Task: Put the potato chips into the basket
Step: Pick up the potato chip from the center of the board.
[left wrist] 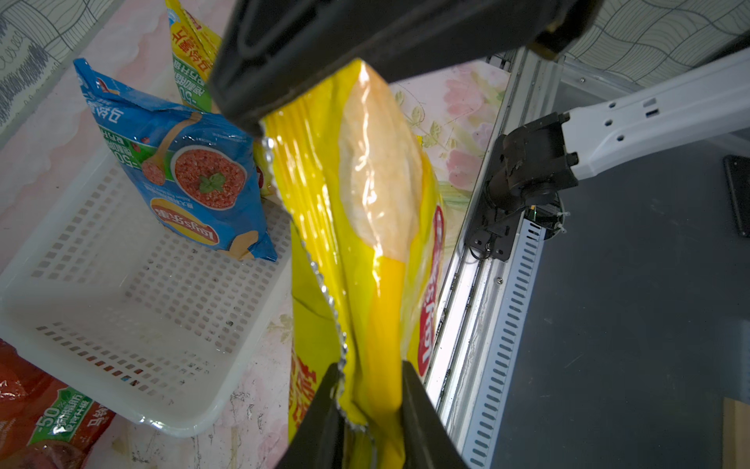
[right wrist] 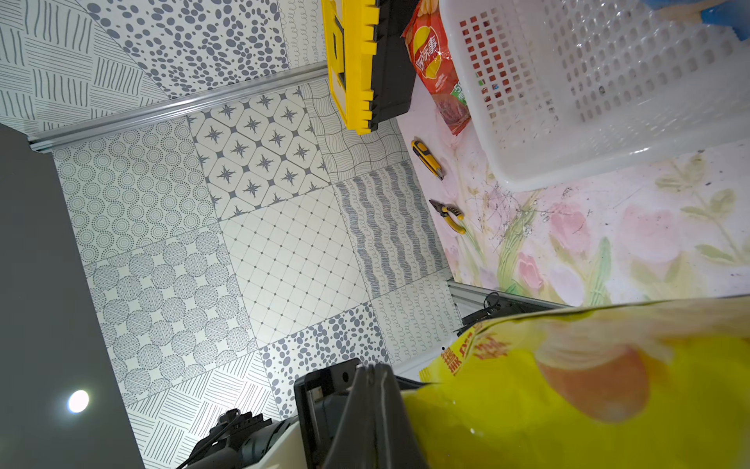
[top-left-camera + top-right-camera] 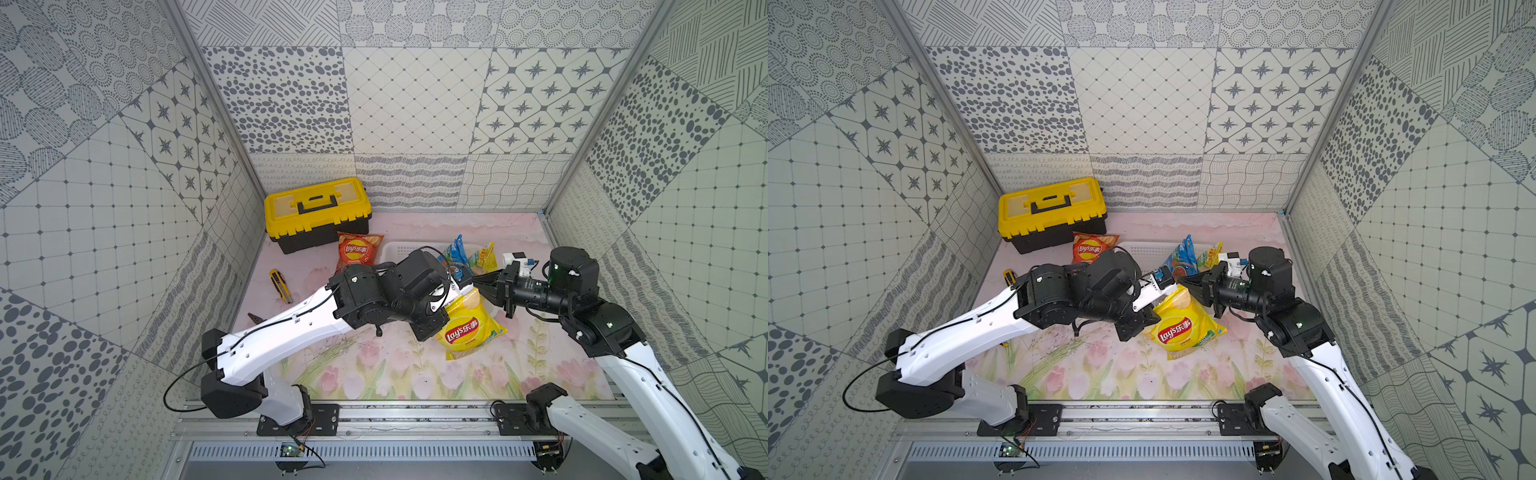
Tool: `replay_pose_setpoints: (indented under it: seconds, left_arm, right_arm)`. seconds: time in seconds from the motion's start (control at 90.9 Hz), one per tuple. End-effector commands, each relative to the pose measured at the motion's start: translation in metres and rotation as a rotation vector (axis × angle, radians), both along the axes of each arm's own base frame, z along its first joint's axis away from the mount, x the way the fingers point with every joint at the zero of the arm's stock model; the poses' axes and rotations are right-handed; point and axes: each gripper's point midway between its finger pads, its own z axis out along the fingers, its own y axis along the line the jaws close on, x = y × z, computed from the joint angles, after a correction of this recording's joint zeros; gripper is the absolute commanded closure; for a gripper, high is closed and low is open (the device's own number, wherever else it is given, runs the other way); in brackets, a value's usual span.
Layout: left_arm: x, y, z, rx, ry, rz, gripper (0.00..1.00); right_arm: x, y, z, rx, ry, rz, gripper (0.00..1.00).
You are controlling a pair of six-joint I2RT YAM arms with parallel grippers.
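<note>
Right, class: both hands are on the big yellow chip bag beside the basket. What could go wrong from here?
1. The left hand and right hand pinch the top edge of the yellow bag; pulling apart could tear a seam or slip one grip.
2. The blue bag stands propped in the basket, close to the yellow bag; swinging the load in might knock it over.

Glossy, crinkly film on the yellow chip bag (image 1: pixel 324 211); smooth white perforated plastic basket (image 1: pixel 121 308); shiny hard-plastic toolbox (image 3: pixel 318 214).
</note>
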Motion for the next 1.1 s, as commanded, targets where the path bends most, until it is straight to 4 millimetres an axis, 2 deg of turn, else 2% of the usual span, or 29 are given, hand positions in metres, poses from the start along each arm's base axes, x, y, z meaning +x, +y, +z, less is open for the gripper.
replay_pose_setpoints:
  seconds: [0.0, 0.077, 0.319, 0.429, 0.539, 0.627, 0.792, 0.968, 1.09]
  left_arm:
    - [-0.001, 0.002, -0.002, 0.016, 0.009, 0.011, 0.87]
    - [0.0, 0.004, -0.002, 0.02, 0.012, 0.019, 1.0]
    - [0.001, 0.017, 0.003, 0.026, 0.002, 0.062, 1.0]
    - [0.004, 0.031, 0.006, 0.032, -0.002, 0.111, 1.0]
    - [0.012, 0.055, 0.015, 0.012, -0.007, 0.197, 1.0]
    - [0.023, 0.081, 0.023, -0.011, 0.005, 0.299, 1.0]
    - [0.046, 0.12, 0.036, -0.027, -0.013, 0.477, 1.0]
    - [0.077, 0.138, 0.037, 0.026, -0.012, 0.651, 1.0]
    - [0.104, 0.132, 0.034, 0.017, 0.036, 0.758, 1.0]
  right_arm:
    - [0.003, 0.003, 0.024, 0.04, -0.073, 0.001, 1.0]
    - [0.004, 0.003, 0.023, 0.04, -0.072, 0.001, 1.0]
    - [0.013, 0.009, 0.028, 0.053, -0.098, 0.004, 1.0]
    - [0.022, 0.008, 0.03, 0.043, -0.113, -0.026, 0.79]
    - [0.032, 0.006, 0.033, 0.029, -0.132, -0.054, 0.59]
    - [0.038, 0.002, 0.037, 0.024, -0.146, -0.069, 0.5]
    - [0.046, -0.002, 0.048, 0.027, -0.172, -0.073, 0.47]
    - [0.053, -0.013, 0.054, 0.035, -0.181, -0.102, 0.46]
    - [0.053, -0.018, 0.055, 0.037, -0.183, -0.122, 0.46]
